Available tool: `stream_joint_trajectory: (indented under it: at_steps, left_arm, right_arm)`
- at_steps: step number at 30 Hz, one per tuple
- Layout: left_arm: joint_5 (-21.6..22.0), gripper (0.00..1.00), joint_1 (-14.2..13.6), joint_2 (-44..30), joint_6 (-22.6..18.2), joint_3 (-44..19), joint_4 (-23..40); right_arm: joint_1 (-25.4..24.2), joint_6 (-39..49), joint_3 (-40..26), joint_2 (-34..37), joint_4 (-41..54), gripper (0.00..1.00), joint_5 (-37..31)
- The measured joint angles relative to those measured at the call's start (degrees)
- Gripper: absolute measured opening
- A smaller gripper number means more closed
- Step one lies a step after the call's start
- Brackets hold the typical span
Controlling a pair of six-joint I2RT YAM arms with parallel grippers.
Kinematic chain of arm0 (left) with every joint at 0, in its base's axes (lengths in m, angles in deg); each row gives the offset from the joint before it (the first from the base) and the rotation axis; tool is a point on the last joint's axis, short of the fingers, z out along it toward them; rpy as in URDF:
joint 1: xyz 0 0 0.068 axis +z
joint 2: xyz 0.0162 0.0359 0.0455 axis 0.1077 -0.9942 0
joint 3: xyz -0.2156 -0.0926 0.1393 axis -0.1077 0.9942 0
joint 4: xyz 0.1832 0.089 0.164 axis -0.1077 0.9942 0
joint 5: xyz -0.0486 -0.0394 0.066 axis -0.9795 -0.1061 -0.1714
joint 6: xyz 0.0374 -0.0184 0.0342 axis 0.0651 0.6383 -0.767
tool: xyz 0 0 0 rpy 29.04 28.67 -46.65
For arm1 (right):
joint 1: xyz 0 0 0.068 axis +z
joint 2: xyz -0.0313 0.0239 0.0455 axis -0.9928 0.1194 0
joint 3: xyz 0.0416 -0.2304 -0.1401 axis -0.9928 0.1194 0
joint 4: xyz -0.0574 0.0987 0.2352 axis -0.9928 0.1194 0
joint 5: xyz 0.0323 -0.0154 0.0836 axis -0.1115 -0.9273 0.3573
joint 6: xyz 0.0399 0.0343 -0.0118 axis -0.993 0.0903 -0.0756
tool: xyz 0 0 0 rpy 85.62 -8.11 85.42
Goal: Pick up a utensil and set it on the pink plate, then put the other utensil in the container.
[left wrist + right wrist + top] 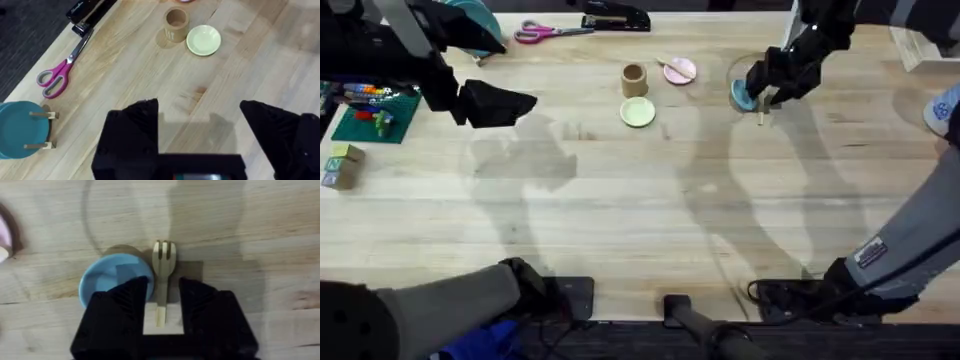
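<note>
The wooden spoon (670, 65) lies across the pink plate (687, 73) at the back of the table; an edge of that plate (4, 235) also shows in the right wrist view. The brown cup (634, 79) (176, 21) stands just left of it. The wooden fork (163, 270) (761, 116) lies flat on the table beside a light blue plate (112, 277) (741, 96). My right gripper (165, 284) (767, 96) is low over the fork, open, its fingers on either side of the handle with gaps showing. My left gripper (199, 107) (523, 103) hovers open at the far left, holding nothing.
A pale yellow-green plate (638, 112) (203, 40) sits in front of the cup. Pink scissors (545, 32) (56, 79) and a black stapler (615, 18) lie along the back edge. A teal plate on a stand (20, 130) and coloured blocks (342, 165) are at the left.
</note>
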Motion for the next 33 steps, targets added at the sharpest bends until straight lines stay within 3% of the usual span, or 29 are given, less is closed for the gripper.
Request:
stream_joint_trajectory:
  at_steps: [11,25,33]
  left_arm:
    - [0.00,0.993,0.00,0.00,0.00,0.00,0.02]
    - [0.00,0.993,0.00,0.00,0.00,0.00,0.02]
    - [0.00,0.993,0.00,0.00,0.00,0.00,0.02]
  right_arm:
    - [0.04,0.00,-0.33,0.00,0.93,0.045,0.23]
    - [0.07,0.09,-0.57,-0.01,1.59,0.032,-0.20]
    - [0.04,0.36,-2.93,0.64,7.56,0.033,-1.08]
